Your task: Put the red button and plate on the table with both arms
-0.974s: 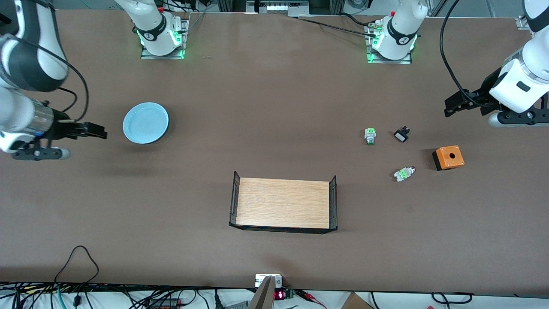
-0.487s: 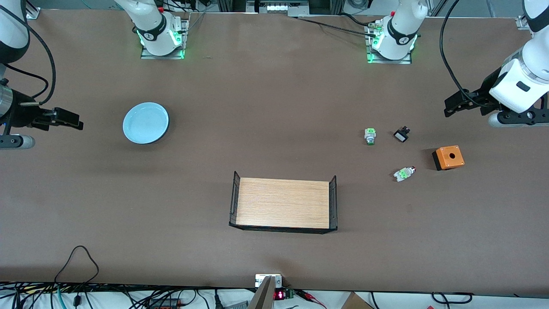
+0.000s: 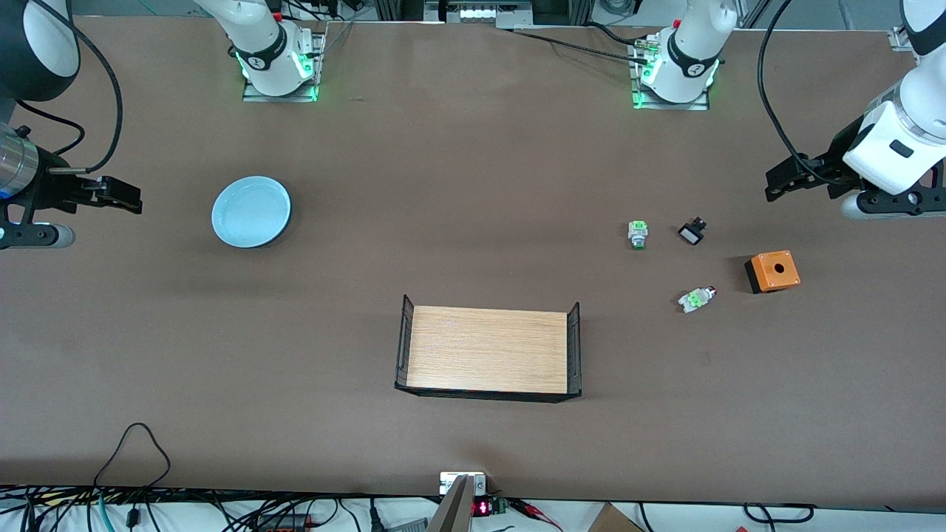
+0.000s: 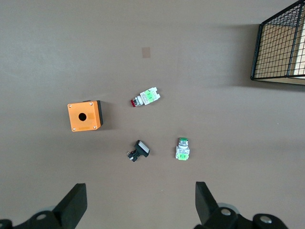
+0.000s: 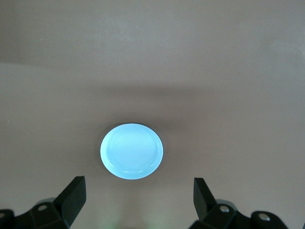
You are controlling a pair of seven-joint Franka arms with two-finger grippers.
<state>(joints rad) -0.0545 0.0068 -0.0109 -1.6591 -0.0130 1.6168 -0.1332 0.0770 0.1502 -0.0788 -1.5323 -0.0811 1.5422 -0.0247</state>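
Right gripper [image 3: 126,196] rose; one plate [image 3: 251,211], one red button [image 3: 696,298].

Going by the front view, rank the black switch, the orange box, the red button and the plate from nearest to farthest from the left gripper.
From the left gripper:
1. Orange box and black switch, too close to call.
2. Red button, nearer the front camera than both.
3. Plate, farthest, at the right arm's end of the table.

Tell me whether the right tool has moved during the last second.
Yes. The right tool has risen straight up.
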